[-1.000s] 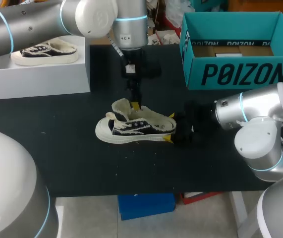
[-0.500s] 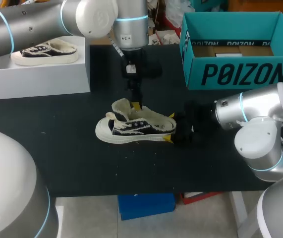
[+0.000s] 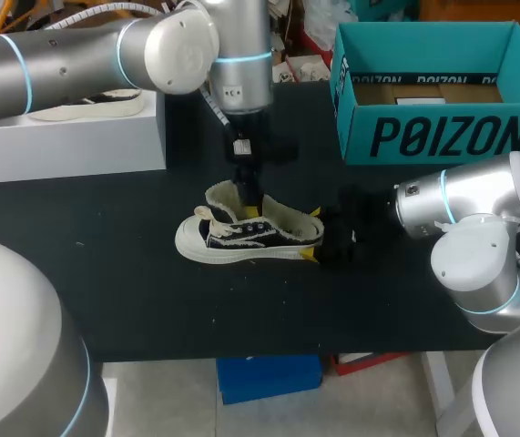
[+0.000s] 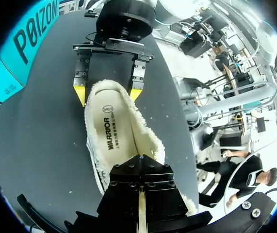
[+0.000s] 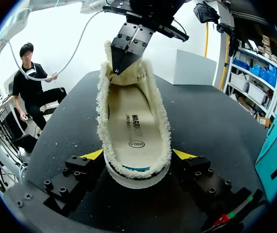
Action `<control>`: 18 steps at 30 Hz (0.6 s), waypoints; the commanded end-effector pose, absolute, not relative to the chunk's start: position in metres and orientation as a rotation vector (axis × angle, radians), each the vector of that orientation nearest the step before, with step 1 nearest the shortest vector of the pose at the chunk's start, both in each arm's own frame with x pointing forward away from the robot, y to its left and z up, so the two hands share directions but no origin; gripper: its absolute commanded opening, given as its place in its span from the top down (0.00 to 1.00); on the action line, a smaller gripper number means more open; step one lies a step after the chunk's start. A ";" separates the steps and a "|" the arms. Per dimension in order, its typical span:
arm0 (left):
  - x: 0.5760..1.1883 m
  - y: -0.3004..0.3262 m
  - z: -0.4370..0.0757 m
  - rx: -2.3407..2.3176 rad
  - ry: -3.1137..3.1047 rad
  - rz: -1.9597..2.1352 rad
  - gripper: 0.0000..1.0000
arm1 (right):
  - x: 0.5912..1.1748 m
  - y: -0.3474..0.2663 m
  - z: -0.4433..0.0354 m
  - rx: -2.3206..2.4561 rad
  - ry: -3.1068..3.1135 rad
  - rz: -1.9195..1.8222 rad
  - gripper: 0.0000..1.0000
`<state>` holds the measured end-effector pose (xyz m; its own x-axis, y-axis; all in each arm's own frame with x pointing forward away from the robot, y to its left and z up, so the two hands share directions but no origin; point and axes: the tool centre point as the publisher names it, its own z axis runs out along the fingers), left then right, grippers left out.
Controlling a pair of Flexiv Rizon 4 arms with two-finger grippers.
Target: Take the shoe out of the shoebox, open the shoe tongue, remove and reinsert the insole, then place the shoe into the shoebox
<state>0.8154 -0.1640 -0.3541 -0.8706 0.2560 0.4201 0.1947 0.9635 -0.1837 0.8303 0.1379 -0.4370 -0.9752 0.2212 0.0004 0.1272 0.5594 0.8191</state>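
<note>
A black surface (image 3: 132,273) fills the scene. My left arm (image 3: 77,55) comes in from the left and bends down over the middle. My right arm (image 3: 478,218) lies low at the right side.

An open teal shoebox (image 3: 442,137) stands at the far right corner of the surface, well apart from the shoe. A white box (image 3: 68,146) sits at the far left, with a second shoe (image 3: 105,105) inside, partly hidden behind my left arm.

The shoe (image 3: 241,238), black canvas with a white sole and cream fleece lining, rests on its sole at the centre of the surface, toe toward my left, outside the shoebox.

My right hand (image 5: 138,155) grips the heel, one yellow-tipped finger pressed against each side.

My left hand (image 5: 116,68) points down into the shoe's opening beside the raised tongue (image 3: 221,196). Its fingers are drawn together. Whether they pinch anything I cannot tell.

The cream insole (image 4: 111,136) lies flat inside the shoe.
</note>
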 end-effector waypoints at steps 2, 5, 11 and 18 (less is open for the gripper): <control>0.812 -0.166 -0.370 -0.321 -2.639 0.193 1.00 | 0.832 0.139 -0.441 0.304 2.685 1.392 1.00; 0.808 -0.166 -0.378 -0.315 -2.628 0.179 1.00 | 0.832 0.139 -0.441 0.304 2.685 1.392 1.00; 0.806 -0.166 -0.386 -0.302 -2.619 0.174 1.00 | 0.832 0.139 -0.441 0.304 2.685 1.392 1.00; 0.800 -0.167 -0.393 -0.305 -2.619 0.183 1.00 | 0.832 0.139 -0.441 0.304 2.685 1.392 1.00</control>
<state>0.8023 -0.1661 -0.3881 -0.8530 0.2468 0.4599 0.1811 0.9663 -0.1827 0.8302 0.1379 -0.4371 -0.9752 0.2212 0.0005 0.1272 0.5594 0.8191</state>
